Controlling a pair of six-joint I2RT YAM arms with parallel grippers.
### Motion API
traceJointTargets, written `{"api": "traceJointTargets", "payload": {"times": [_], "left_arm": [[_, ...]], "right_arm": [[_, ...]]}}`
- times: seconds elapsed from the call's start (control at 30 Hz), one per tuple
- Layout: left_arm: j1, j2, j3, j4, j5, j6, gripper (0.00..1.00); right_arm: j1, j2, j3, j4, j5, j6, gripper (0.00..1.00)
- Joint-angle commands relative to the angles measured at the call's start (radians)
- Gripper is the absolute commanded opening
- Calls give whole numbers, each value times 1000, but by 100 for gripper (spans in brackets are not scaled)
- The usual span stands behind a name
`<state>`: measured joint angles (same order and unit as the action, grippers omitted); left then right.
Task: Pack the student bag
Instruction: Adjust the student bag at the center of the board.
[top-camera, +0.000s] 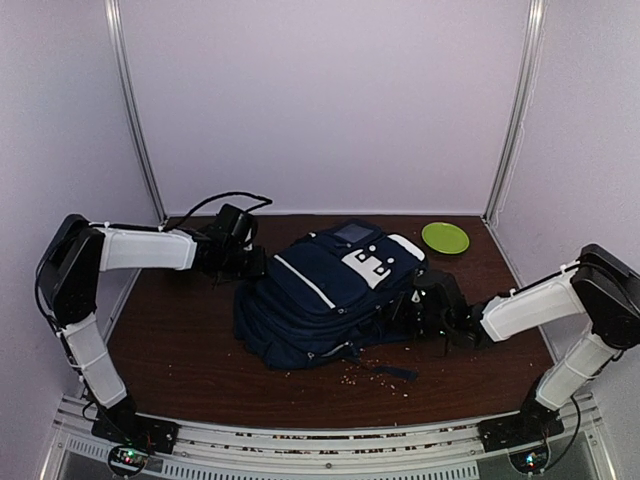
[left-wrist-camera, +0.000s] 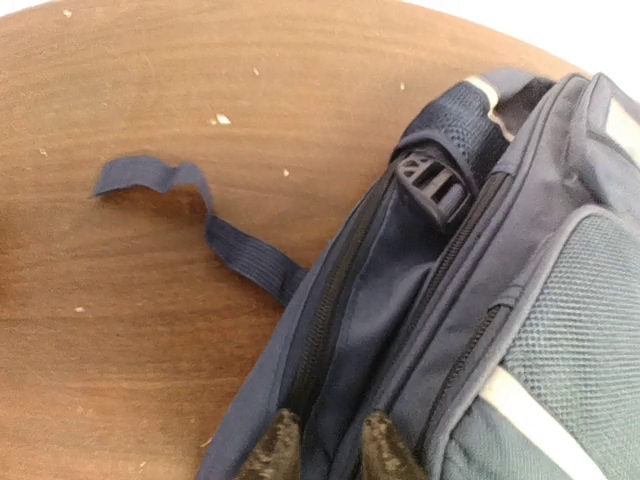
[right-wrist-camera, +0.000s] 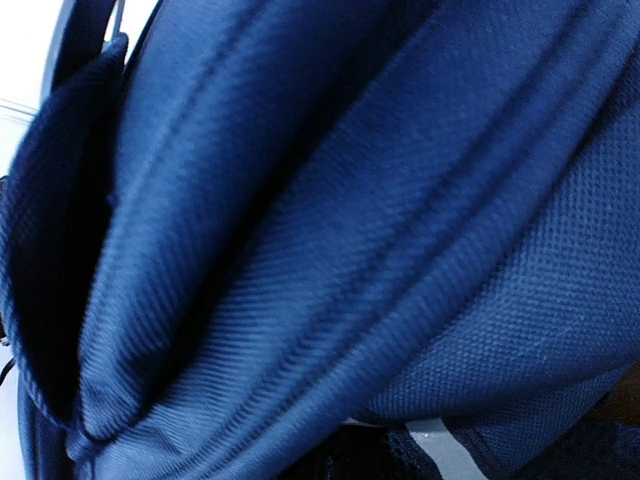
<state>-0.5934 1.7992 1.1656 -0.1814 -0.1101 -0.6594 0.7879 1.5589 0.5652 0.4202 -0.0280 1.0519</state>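
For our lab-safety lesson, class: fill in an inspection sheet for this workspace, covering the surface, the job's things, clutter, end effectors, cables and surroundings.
Surface: brown wooden table, sprinkled with pale crumbs.
Job's things: student bag lying mid-table; a loose strap of it lies on the wood.
Clutter: green plate at the far right corner, apart from the bag.
End effectors: left end effector has its fingertips either side of a bag fold, grip unclear; right end effector is against the bag's right side, jaws hidden.
Cables: black cable looping above the left wrist.
Surroundings: pale walls, metal uprights.
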Motion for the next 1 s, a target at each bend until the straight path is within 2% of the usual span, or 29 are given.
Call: {"api": "traceJointTargets", "payload": {"times": [0.0, 0.13, 0.17, 0.2, 0.37, 0.5, 0.7, 0.97], "left_arm": [[-22, -159, -70, 57, 5, 27, 57], [-45, -351, -258, 79, -11, -13, 79], [-65, -402, -293, 65, -33, -17, 83], [-89, -448, -319, 45, -57, -20, 85], [-274, -610, -385, -82, -191, -51, 89], [-390, -628, -411, -148, -232, -109, 89], [-408, -637, -487, -111, -212, -161, 89], [-408, -617, -477, -118, -209, -143, 88]], "right_arm": [[31, -38, 42, -19, -49, -37, 5], [48, -151, -18, -79, 10, -109, 39], [57, -184, -29, -103, 25, -126, 45], [66, -215, -41, -123, 40, -144, 47], [166, -347, -74, -203, 81, -231, 48], [236, -300, -64, -218, 42, -252, 48], [282, -191, -80, -120, 26, -227, 48], [287, -49, -60, -25, 15, -256, 51]]}}
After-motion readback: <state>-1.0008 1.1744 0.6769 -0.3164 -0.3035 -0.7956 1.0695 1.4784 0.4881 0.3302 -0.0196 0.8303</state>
